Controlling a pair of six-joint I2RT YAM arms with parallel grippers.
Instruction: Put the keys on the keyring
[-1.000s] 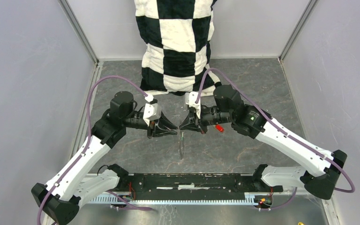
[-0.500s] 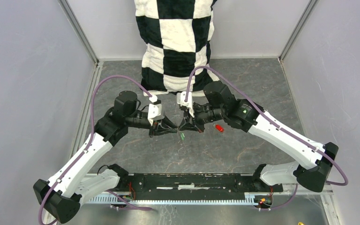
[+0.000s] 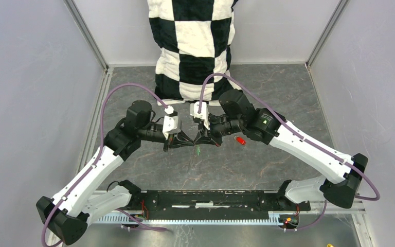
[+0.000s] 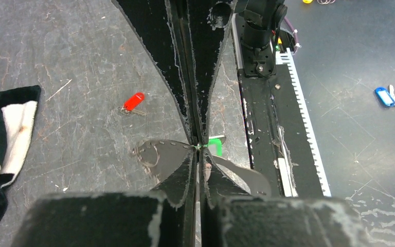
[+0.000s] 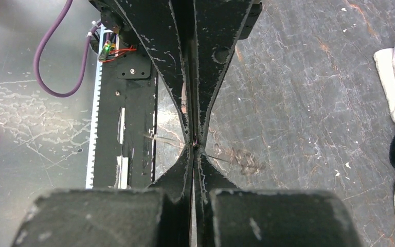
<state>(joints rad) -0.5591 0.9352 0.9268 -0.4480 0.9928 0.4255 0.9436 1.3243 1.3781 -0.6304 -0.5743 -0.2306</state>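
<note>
- Meeting tip to tip above the table [image 3: 267,170], the left gripper [image 3: 191,143] and the right gripper [image 3: 200,141] are each seen with jaws pressed together.
- What is pinched at the contact point is too small to be made out. A hold on any particular item cannot be confirmed for either side.
- The green key [image 4: 215,146] is found just beside the joined tips. It is apparently hanging there rather than lying flat, and whether it is threaded cannot be told.
- The red key [image 4: 133,101] is noted lying on the table beside the right arm, apart from the tips. It is judged not yet dealt with.
- The keyring [image 5: 164,139] is seen only as faint thin wire lines on either side of the tips in the right wrist view.
- Risk: if the arms are drawn apart unevenly, the wire may spring out of the pinch and the green key may be dropped.
- Risk: if both sides are clamped on the wire and moved against each other, it may be bent.
- Risk: the contact point is small in the top external view, so a misalignment may go unnoticed.
</note>
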